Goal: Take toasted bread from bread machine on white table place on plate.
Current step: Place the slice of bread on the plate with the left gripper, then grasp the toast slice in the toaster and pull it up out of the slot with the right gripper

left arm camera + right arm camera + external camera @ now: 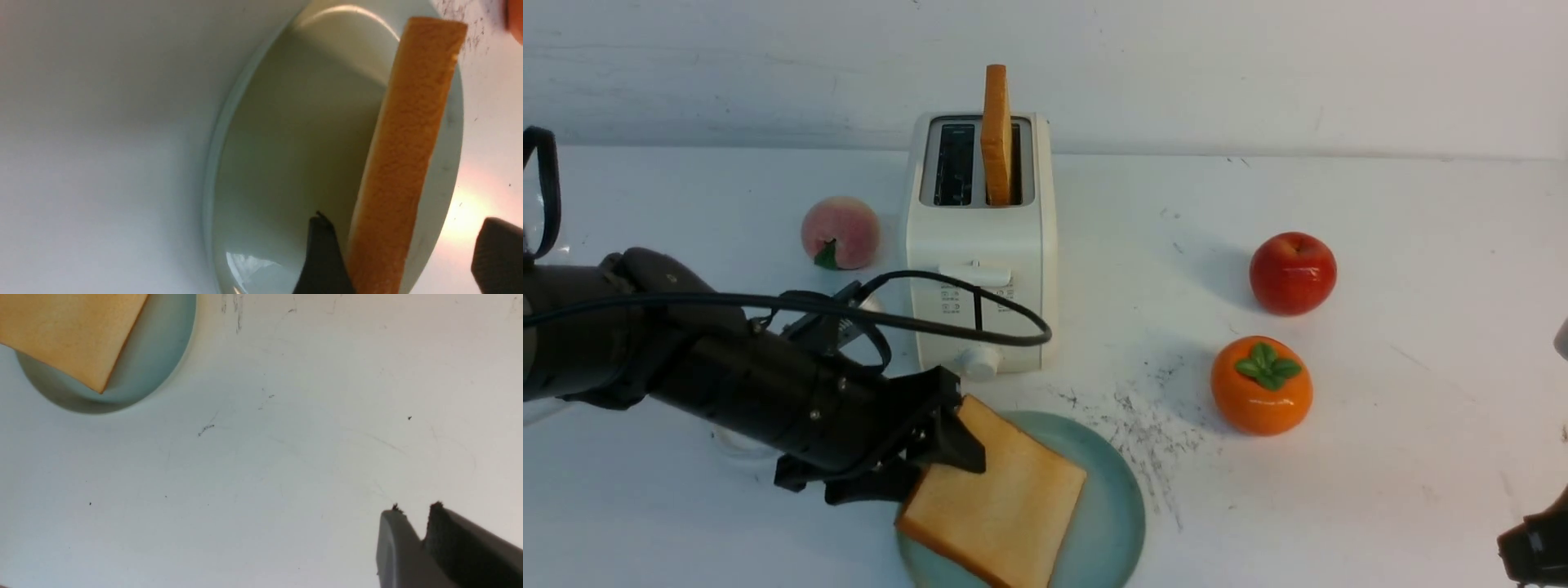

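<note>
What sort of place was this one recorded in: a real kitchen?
Probably a staged test bench, not a kitchen: a bare, scuffed white table against a plain white wall, with a toaster, a plate and glossy, seemingly artificial fruit such as the apple.

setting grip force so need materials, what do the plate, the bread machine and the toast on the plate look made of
Plate: glossy glazed ceramic or hard plastic; bright glare patches.
Bread machine: matte cream plastic or painted metal; soft, even shading.
Toast: probably a foam or rubbery replica; uniform fine-pored crust, perfectly flat face, though real bread is possible.
</note>
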